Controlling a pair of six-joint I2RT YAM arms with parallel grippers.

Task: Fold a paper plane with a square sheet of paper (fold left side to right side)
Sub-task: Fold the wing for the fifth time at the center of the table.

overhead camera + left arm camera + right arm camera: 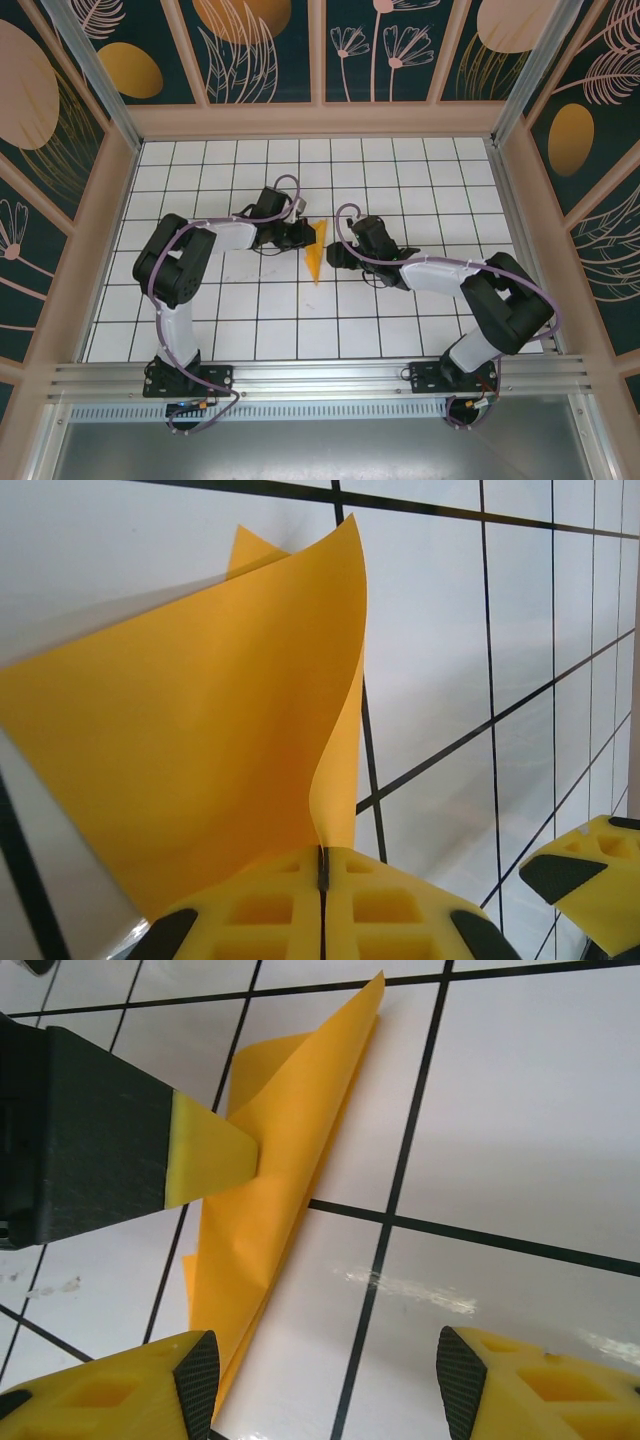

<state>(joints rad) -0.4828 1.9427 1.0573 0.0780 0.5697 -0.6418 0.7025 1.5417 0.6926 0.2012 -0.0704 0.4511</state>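
One paper plane (316,255), two end effectors — left end effector (322,878), right end effector (320,1372)

No words, nos. or brand marks can be read anywhere. The paper (285,1220) is plain orange-yellow w/ nothing written on it. The worktop (400,320) has just black grid lines on white. The walls (270,60) have drawn leaves, flowers & ovals, no letters.
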